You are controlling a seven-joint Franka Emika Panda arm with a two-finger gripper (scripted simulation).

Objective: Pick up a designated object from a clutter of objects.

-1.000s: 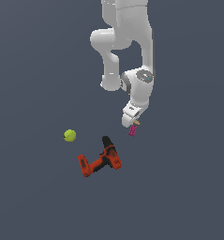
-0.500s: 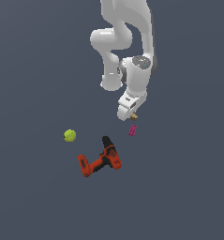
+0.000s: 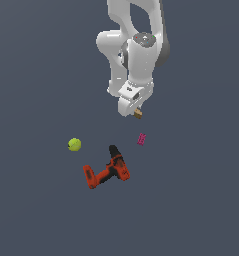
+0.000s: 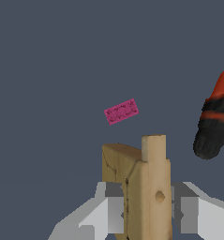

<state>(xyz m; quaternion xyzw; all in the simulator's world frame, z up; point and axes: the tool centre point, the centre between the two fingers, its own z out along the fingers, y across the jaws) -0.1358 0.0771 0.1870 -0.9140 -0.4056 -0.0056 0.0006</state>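
Observation:
My gripper (image 3: 137,112) is shut on the tan-brown blocky piece (image 3: 138,114) and holds it in the air above the floor. In the wrist view the tan wooden piece (image 4: 141,187) sits clamped between the two grey fingers (image 4: 190,213). The small magenta-pink block (image 3: 141,139) lies on the floor below the gripper and also shows in the wrist view (image 4: 121,111). The red-and-black power drill (image 3: 107,171) lies on its side toward the exterior view's left of the pink block; its black nose shows in the wrist view (image 4: 213,133). The yellow-green ball (image 3: 74,144) rests farther to the exterior view's left.
The white arm (image 3: 136,45) reaches down from the top of the exterior view. The floor (image 3: 201,200) is a plain dark grey surface.
The gripper has risen with the tan-brown piece in it, away from the pink block. The drill, the ball and the pink block have not moved.

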